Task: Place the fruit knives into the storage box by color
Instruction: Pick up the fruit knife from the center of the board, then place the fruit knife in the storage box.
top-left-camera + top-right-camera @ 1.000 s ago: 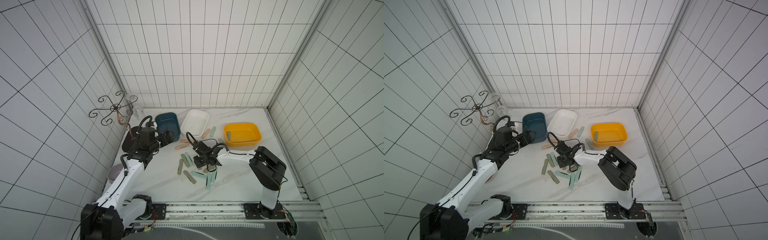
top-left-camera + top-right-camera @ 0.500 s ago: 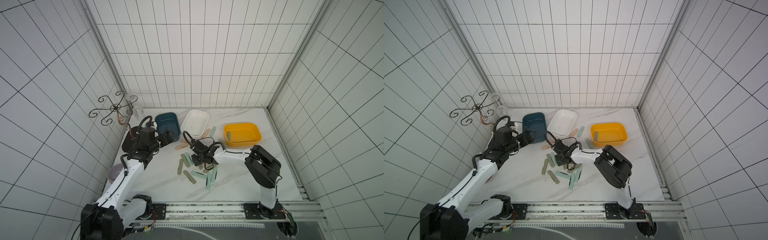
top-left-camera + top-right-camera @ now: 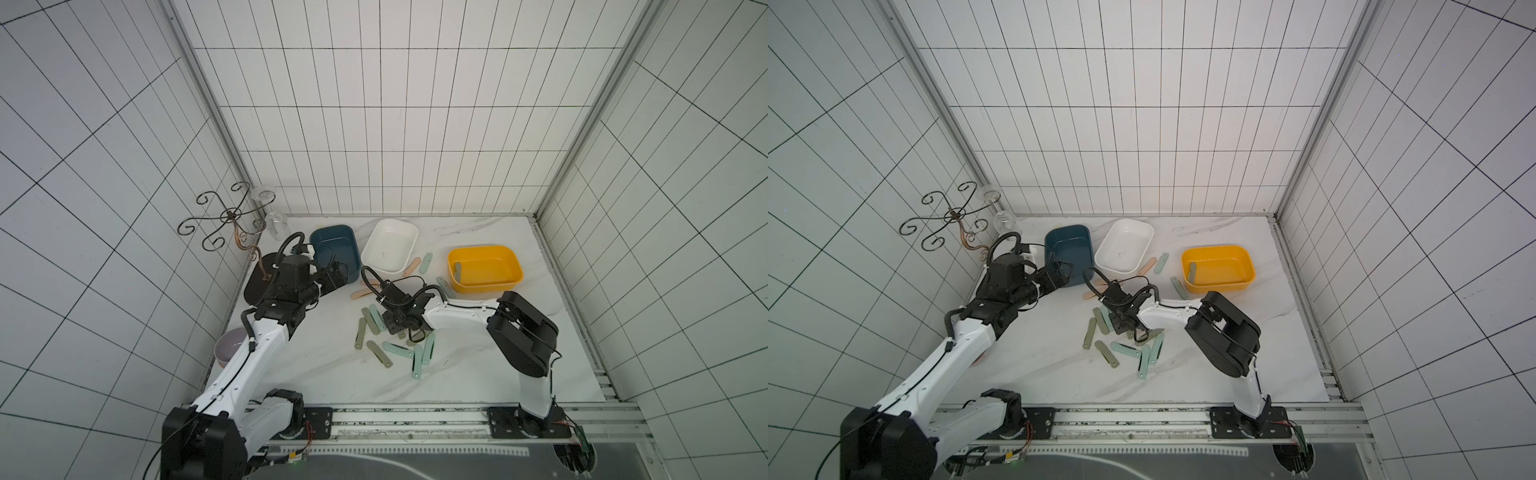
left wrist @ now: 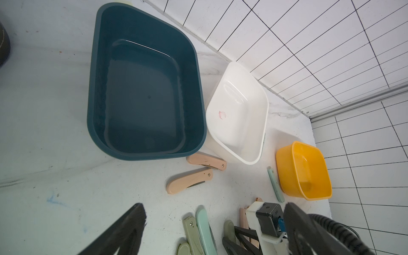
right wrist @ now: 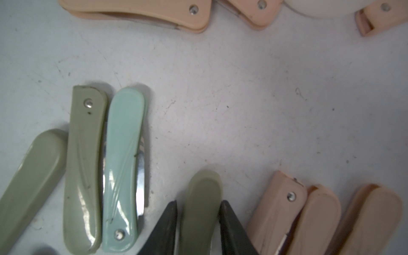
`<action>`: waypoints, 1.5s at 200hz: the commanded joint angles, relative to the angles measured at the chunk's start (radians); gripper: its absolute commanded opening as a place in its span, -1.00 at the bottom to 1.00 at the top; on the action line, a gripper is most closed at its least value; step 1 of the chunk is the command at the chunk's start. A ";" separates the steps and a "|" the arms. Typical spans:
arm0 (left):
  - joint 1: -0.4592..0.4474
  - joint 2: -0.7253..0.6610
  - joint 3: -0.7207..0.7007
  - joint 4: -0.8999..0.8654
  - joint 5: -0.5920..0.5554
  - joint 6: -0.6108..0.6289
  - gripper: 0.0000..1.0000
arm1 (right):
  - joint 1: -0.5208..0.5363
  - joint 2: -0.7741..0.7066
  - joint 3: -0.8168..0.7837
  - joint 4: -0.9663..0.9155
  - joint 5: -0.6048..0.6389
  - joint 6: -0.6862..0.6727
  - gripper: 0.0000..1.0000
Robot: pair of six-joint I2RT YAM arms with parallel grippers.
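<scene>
The right fingers [image 5: 164, 227] pinch a flat olive-grey folded knife [image 5: 202, 209] on the white desk [image 5: 242, 110]; the left fingers [image 4: 123, 231] gape wide, empty.

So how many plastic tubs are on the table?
3, in a row near the back: dark blue tub on the left, white tub in the middle, yellow tub on the right. None looks hidden.

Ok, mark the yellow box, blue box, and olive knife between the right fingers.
yellow box [image 3: 484, 288], a top view, front wall
blue box [image 4: 141, 95], left wrist view, bare floor
olive knife [image 5: 203, 198], right wrist view, handle
</scene>
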 commanded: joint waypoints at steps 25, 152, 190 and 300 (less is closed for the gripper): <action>0.001 -0.006 -0.003 0.032 0.007 -0.012 0.95 | 0.010 0.034 0.050 -0.091 -0.005 -0.005 -0.44; -0.065 0.020 0.055 0.033 0.006 -0.015 0.95 | -0.103 -0.155 0.134 -0.078 -0.012 -0.014 -0.47; -0.083 0.028 0.074 0.032 0.004 -0.017 0.95 | -0.223 -0.235 0.150 -0.074 -0.024 -0.037 -0.47; -0.158 0.070 0.132 0.028 -0.018 -0.012 0.94 | -0.698 -0.274 0.169 0.007 -0.040 -0.140 -0.47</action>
